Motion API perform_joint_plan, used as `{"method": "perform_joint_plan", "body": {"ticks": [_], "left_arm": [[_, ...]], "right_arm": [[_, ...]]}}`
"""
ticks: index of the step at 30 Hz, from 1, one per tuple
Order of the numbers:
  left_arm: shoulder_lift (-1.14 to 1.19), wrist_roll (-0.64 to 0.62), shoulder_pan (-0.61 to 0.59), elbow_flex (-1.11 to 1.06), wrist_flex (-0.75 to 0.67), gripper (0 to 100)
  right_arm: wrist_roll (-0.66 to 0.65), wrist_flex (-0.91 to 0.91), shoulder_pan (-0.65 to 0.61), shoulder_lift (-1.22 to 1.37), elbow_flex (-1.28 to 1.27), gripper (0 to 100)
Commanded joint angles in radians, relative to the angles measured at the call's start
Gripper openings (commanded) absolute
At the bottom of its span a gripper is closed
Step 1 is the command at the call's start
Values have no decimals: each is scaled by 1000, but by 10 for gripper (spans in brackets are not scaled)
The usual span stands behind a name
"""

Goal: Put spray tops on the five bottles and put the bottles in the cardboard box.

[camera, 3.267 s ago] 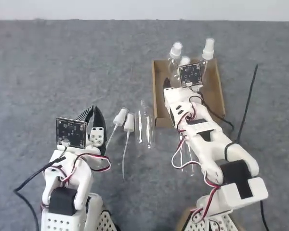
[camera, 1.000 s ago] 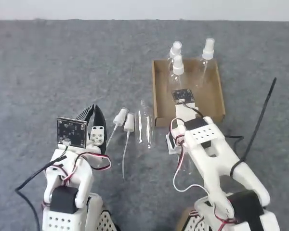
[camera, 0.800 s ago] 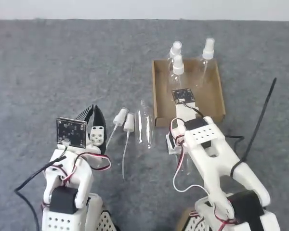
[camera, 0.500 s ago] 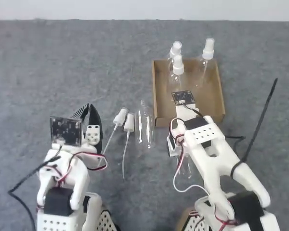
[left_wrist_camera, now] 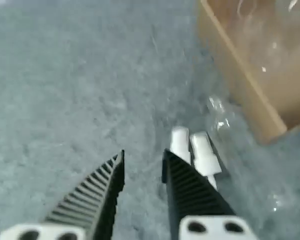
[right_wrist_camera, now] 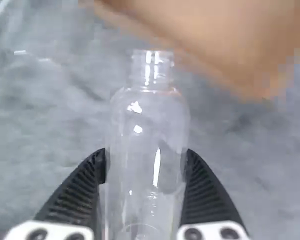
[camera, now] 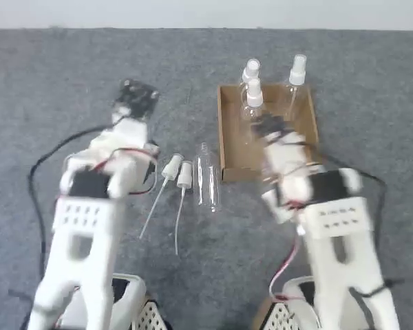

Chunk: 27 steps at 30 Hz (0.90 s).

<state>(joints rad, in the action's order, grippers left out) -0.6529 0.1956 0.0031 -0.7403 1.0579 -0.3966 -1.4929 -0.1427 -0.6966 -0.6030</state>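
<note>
The bottle [right_wrist_camera: 147,135] in the right claw [right_wrist_camera: 145,157] is clear plastic with rounded shoulders and a bare threaded neck with no top on it. The right wrist view gives the grip: the two black ribbed fingers [right_wrist_camera: 90,185] press against opposite sides of the bottle's body, closed on it. Its neck points away from the claw toward the tan box [right_wrist_camera: 215,35], over grey table.

The high view gives the layout. The box [camera: 227,130] sits on the table [camera: 69,69], and the right arm is stretched over its near end. Three capped bottles [camera: 251,113] are in the box, their white tops toward its far wall. A loose bottle [camera: 206,179], also clear and uncapped, lies on the table just beside the box's near corner. Beside it lie two spray tops [camera: 178,170], white, side by side, with thin tubes trailing toward the arms' bases. The left arm reaches out on the other side of them.

The left wrist view adds the left claw [left_wrist_camera: 142,160], open and empty, with a plain gap between its toothed fingers [left_wrist_camera: 187,185]. The spray tops [left_wrist_camera: 192,147] lie just past one fingertip, apart from it. The loose bottle [left_wrist_camera: 217,117] lies next to them, and the box [left_wrist_camera: 240,85] is beyond.
</note>
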Motion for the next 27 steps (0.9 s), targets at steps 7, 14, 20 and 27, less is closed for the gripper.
{"method": "perform_joint_plan", "body": {"ticks": [7,14,20,27], "left_arm": [[466,52,66,162,-146,141],[727,54,66,338,-157,140],[861,55,64,387,-157,137],[905,57,60,387,-150,67]], "right_arm": [[-350,114,568,19,52,6],[-362,383,702,328,14,6],[-362,510,756,495,14,6],[-362,527,769,575,14,6]]}}
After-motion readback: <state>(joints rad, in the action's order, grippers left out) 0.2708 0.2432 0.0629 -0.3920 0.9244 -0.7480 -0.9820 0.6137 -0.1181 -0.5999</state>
